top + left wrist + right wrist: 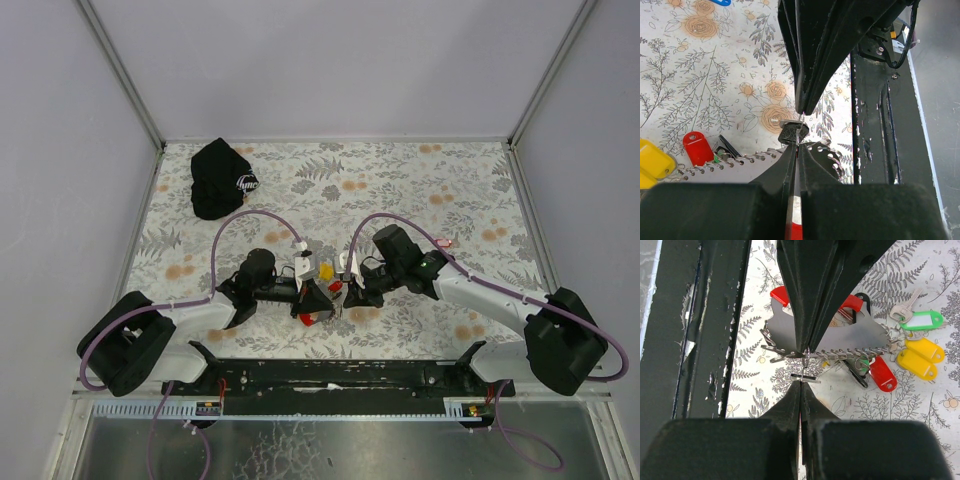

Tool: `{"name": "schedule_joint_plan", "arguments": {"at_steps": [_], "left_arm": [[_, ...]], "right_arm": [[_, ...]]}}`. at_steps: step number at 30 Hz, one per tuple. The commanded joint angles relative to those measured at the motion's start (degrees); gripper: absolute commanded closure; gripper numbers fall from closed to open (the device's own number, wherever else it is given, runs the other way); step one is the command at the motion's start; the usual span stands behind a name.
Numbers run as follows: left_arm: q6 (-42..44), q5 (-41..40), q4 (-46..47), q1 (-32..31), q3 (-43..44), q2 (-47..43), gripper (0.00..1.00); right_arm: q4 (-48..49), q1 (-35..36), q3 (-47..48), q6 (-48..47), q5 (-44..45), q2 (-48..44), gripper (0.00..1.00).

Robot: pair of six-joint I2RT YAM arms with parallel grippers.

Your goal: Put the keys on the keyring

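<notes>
My two grippers meet tip to tip at the table's near middle. The left gripper [797, 146] is shut on the keyring [840, 337], a thin grey plate with red rounded ends and a row of small wire rings along its edge. My right gripper [801, 382] is shut on a small key with a black tag [792, 133], held against a thin ring at the left fingertips. Other keys hang from the row of rings: a green tag [923, 320], two yellow tags [925, 350], a red tag [883, 374]. In the top view the grippers [330, 292] hide most of this.
A large black cap with a white logo [222, 178] lies at the back left. A lone small red tag [447, 241] lies right of the right arm. A blue tag [720, 2] lies apart on the floral cloth. The black base rail [330, 375] runs along the near edge.
</notes>
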Motion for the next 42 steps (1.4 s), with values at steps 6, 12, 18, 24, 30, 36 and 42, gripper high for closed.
{"name": "schedule_joint_plan", "arguments": {"at_steps": [6,12,18,24,30,36,42], "left_arm": [[0.32,0.54,2.56,0.39,1.62,0.14,1.0],[0.35,0.94,2.55,0.38,1.85,0.35,1.0],[0.37,1.37,2.44,0.38,1.97,0.51,1.0],[0.35,1.62,2.35,0.38,2.12,0.72,1.0],[0.31,1.99,2.4,0.31,2.2,0.89,1.0],[0.54,1.32,2.19,0.29,2.03,0.57,1.0],[0.65,1.13,1.78,0.3,2.16,0.57,1.0]], "right_arm": [[0.57,0.54,1.69,0.1,0.72,-1.97,1.0],[0.56,0.56,1.91,0.02,0.41,-1.7,1.0],[0.92,0.56,1.86,0.12,0.37,-1.62,1.0],[1.02,0.55,1.88,0.27,0.03,-1.44,1.0],[1.17,0.56,2.01,0.34,-0.18,-1.1,1.0],[0.8,0.56,1.53,0.42,1.55,-2.44,1.0],[0.47,0.56,1.4,0.49,2.04,-2.86,1.0]]}}
